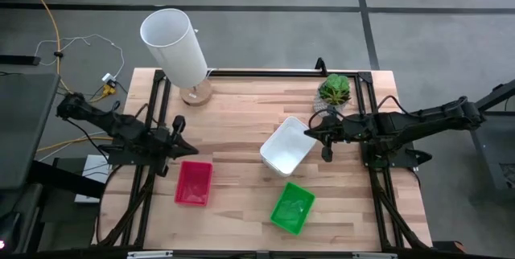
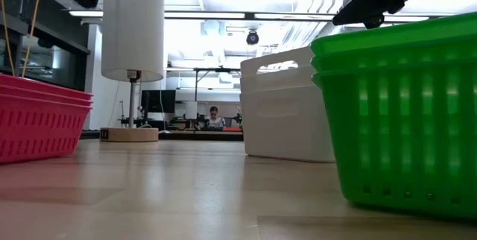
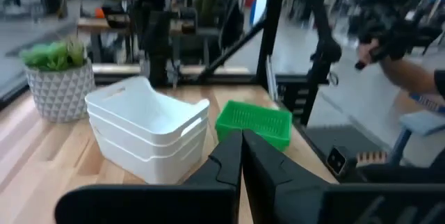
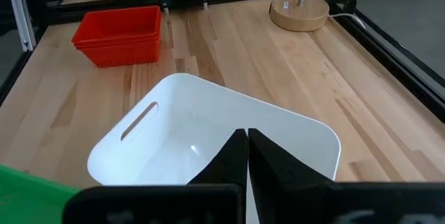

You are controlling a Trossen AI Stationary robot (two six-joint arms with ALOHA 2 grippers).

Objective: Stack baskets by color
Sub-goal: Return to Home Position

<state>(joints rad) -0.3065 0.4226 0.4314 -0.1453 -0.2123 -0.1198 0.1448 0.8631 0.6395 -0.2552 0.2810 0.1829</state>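
**Baskets Sorted Into Three Stacks**

Seen from above, red baskets [image 1: 194, 182] sit lower left of centre, white baskets [image 1: 287, 146] at centre and green baskets [image 1: 292, 207] just below, all apart. The left gripper [image 3: 242, 137], beside the red stack, and the right gripper [image 4: 247, 135], by the white stack, are both clenched on nothing.

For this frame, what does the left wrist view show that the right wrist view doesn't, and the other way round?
Only the left wrist view: the potted plant. Only the right wrist view: the red baskets, stacked, and the lamp's round wooden base. Both: the stacked white baskets and the green baskets, though the right wrist view catches just a corner of green. Each also shows its own gripper shut: left gripper, right gripper.
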